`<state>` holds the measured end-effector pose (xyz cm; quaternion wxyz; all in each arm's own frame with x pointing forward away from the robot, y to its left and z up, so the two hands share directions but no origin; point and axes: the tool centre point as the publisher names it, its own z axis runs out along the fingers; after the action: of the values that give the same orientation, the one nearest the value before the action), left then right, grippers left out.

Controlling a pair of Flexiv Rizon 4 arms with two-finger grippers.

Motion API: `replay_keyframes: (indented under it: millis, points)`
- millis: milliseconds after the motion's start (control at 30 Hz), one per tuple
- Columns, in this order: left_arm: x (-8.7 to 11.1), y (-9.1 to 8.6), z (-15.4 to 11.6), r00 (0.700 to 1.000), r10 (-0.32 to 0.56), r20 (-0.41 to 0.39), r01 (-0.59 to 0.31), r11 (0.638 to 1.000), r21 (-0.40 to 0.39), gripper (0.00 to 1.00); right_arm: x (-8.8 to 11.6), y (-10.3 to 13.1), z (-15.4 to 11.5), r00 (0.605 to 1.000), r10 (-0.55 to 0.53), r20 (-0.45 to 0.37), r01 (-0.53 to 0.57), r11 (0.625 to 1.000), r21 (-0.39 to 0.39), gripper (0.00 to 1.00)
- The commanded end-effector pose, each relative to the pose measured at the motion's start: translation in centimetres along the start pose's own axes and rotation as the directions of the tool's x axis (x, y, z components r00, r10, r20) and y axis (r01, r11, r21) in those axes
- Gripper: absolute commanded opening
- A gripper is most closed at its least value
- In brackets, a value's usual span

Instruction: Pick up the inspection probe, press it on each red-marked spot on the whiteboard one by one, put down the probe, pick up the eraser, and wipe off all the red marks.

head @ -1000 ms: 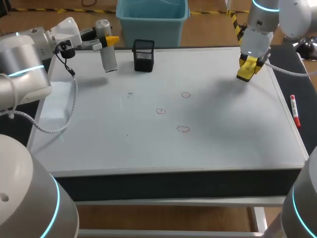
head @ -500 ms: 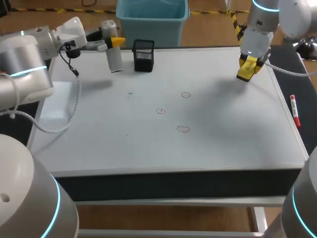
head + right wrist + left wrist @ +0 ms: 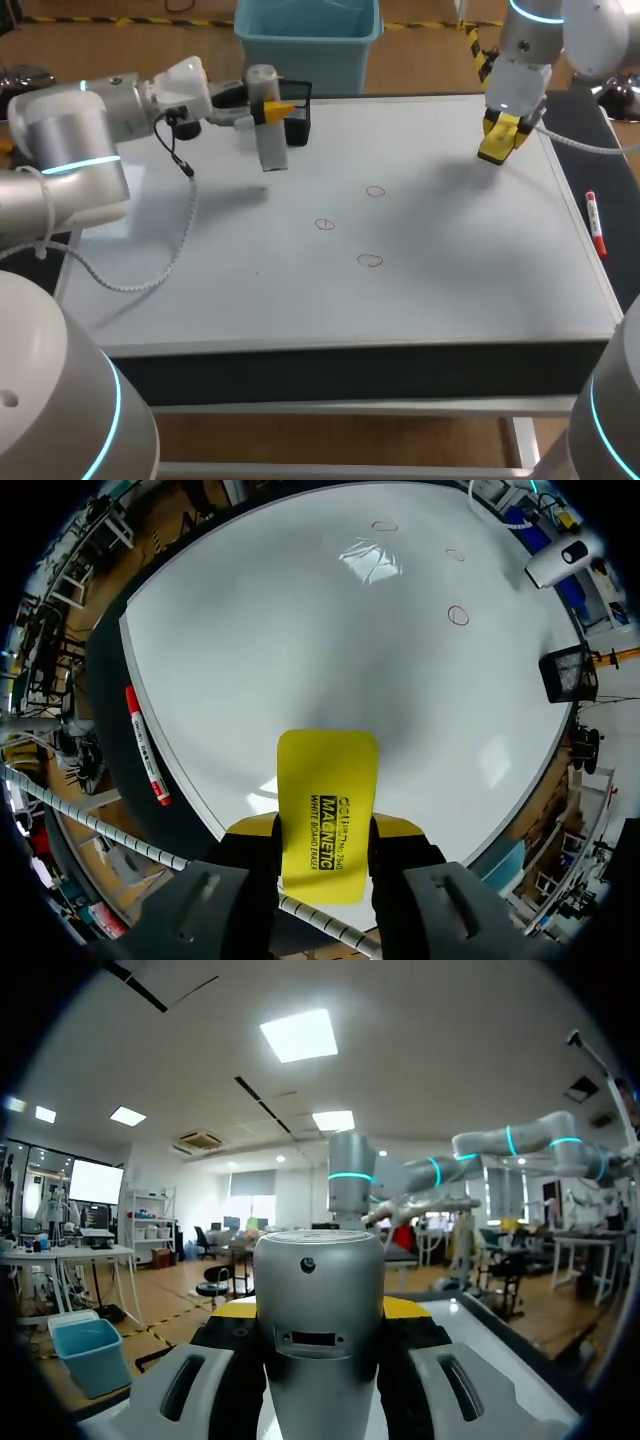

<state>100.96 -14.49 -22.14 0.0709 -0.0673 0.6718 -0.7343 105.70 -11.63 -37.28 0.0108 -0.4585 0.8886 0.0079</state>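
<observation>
In the left gripper (image 3: 269, 104) sits a grey cylindrical probe (image 3: 271, 146).

I see the grey cylindrical probe (image 3: 268, 135) upright in my left claw (image 3: 270, 108), the yellow eraser (image 3: 327, 815) in my right claw (image 3: 497, 140), and three red circles (image 3: 325, 224) well apart from both.

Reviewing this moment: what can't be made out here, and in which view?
Left wrist view: the probe, held in the left tool, fills the space ahead and hides the red marks.
Head view: probe and left tool cover part of the black mesh holder; its contents cannot be seen.
Right wrist view: the eraser turns its wiping face away.
Head view: eraser and right tool yellow tips merge; too small to separate.
</observation>
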Motion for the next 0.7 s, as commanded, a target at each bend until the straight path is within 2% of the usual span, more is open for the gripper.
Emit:
replay_keyframes:
  millis: [33, 367, 700]
  points:
    - [1.9, -0.3, 1.1, 1.000, 0.001, -0.017, -0.001, 1.000, -0.003, 0.00, 0.0, 0.0, -0.1, 1.000, -0.002, -0.004, 0.002, 1.000, 0.002, 0.00]
    - [5.5, 1.1, 3.8, 0.997, -0.022, -0.072, 0.023, 1.000, 0.014, 0.00, 0.0, 0.0, -0.1, 1.000, -0.002, -0.004, 0.002, 1.000, 0.002, 0.00]
    - [7.9, 2.2, 4.7, 0.995, -0.036, -0.097, 0.037, 0.999, 0.011, 0.00, 0.0, 0.0, -0.1, 1.000, -0.002, -0.004, 0.002, 1.000, 0.002, 0.00]
